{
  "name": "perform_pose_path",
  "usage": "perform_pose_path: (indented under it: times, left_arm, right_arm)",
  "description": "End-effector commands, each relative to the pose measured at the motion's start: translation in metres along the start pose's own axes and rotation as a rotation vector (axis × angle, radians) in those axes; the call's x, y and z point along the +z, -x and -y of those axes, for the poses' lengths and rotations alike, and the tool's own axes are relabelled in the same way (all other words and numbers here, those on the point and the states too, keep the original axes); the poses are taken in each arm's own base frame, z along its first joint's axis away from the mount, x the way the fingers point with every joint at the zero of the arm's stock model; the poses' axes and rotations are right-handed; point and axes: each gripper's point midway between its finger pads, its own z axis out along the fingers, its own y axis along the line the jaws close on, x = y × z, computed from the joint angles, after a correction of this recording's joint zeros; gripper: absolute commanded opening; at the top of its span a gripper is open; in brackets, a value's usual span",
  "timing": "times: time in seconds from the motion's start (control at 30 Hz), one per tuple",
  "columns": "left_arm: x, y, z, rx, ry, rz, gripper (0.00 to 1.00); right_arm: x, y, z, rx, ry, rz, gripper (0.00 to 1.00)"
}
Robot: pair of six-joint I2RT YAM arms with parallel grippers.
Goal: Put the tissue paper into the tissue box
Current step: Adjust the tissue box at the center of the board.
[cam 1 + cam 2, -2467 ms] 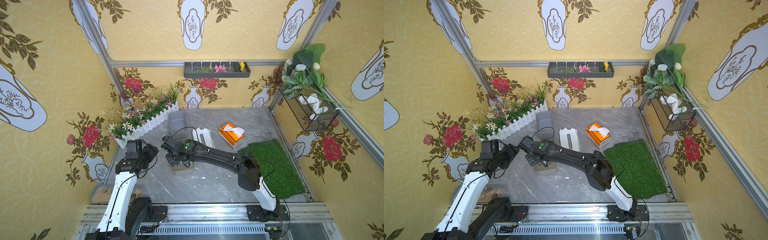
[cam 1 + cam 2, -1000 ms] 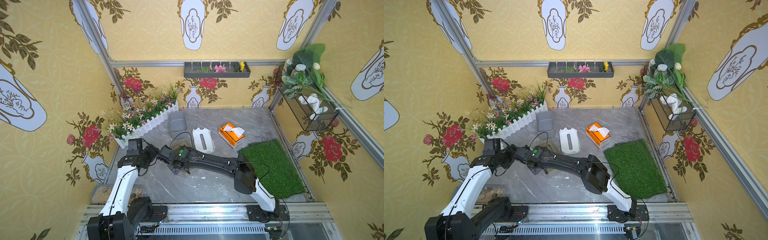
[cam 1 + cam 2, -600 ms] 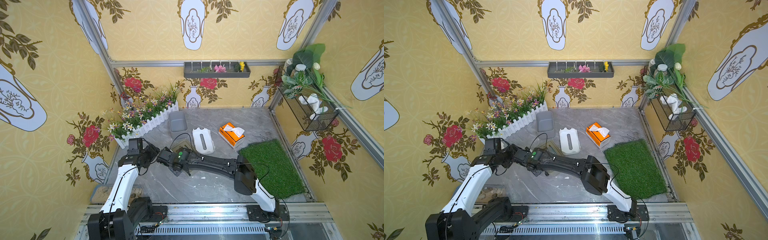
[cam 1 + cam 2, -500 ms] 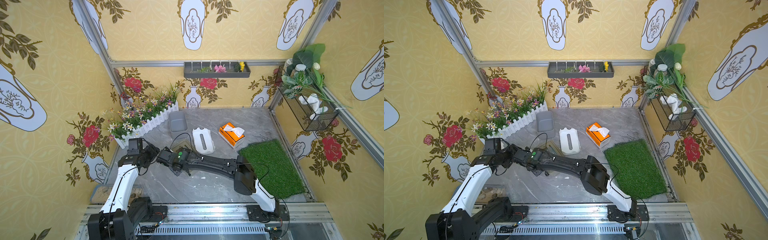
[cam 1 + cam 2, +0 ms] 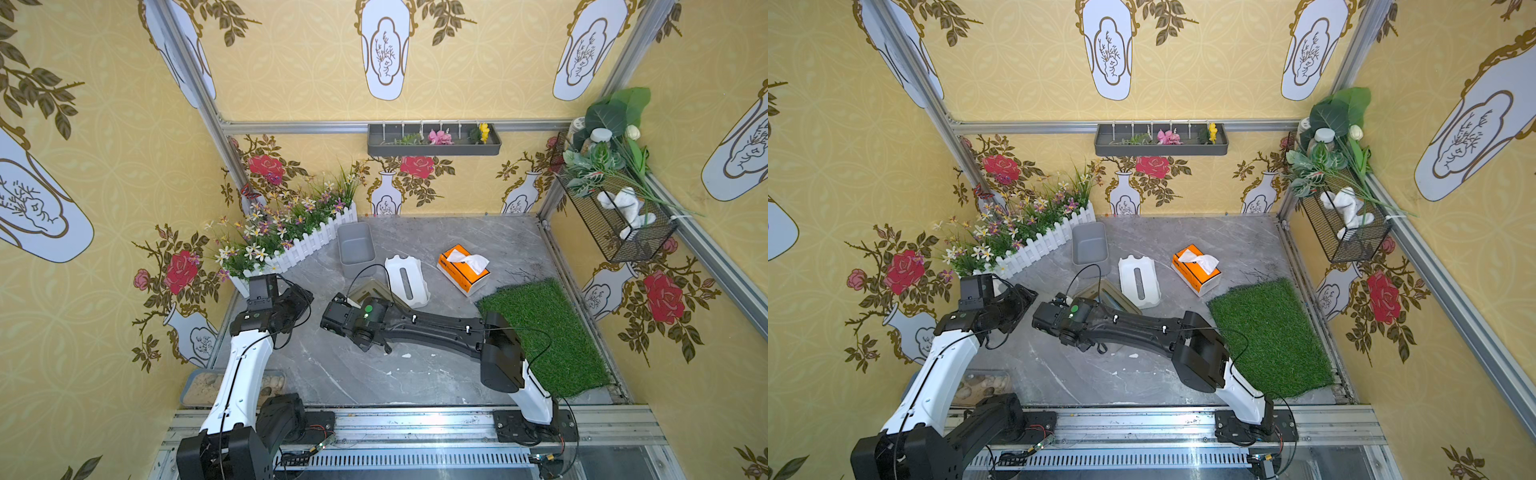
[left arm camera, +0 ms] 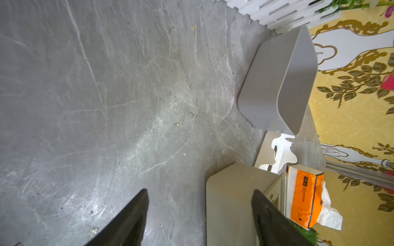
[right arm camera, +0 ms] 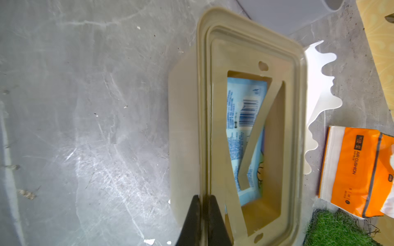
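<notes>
At the far left, a white flower fence runs along the edge of the grey marble worktop. Just in front of it, the left gripper hangs over bare worktop with its jaws spread wide and nothing between them. In the left wrist view one finger shows in front of a corner of the beige tissue box, but I cannot tell whether it touches.

Next comes the right gripper, reaching across from the other side. Its jaws are closed tight on the thin rim of the tissue box, with the flange pinched between the two black fingers. The box stands on the worktop. Through the opening in its top a light-blue packet with a barcode shows, and a beige strip lies aslant across it.

Behind the box sits an open grey bin. Just beside the box on the right lies a white slotted cover.

Further right, the orange tissue paper pack lies flat on the worktop with a white sheet poking out of its top. It is outside the box and well apart from both grippers, between the white slotted cover and the grass mat.
</notes>
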Motion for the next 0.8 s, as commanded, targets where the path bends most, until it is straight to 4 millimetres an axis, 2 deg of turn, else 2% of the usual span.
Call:
perform_pose_path:
  times: [0.0,0.27,0.33,0.47,0.67,0.77]
  left_arm:
    - [-0.005,0.007,0.006,0.016,-0.018,0.024,0.78]
    - [-0.013,0.015,0.013,0.021,-0.026,0.048,0.78]
    - [-0.015,0.016,0.014,0.025,-0.027,0.052,0.78]
    - [-0.020,0.019,0.017,0.025,-0.030,0.058,0.78]
    - [-0.031,0.022,0.020,0.040,-0.023,0.076,0.78]
    - [-0.034,0.022,0.019,0.047,-0.013,0.079,0.78]
  right_arm:
    - [-0.015,0.020,-0.013,0.044,0.138,0.102,0.00]
    - [-0.026,0.045,-0.016,0.165,0.384,0.188,0.00]
    - [-0.016,0.047,-0.013,0.244,0.468,0.183,0.00]
    - [0.000,0.059,0.008,0.451,0.631,0.221,0.00]
    - [0.012,0.085,0.024,0.667,0.905,0.295,0.00]
    - [0.010,0.100,0.027,0.715,1.002,0.325,0.00]
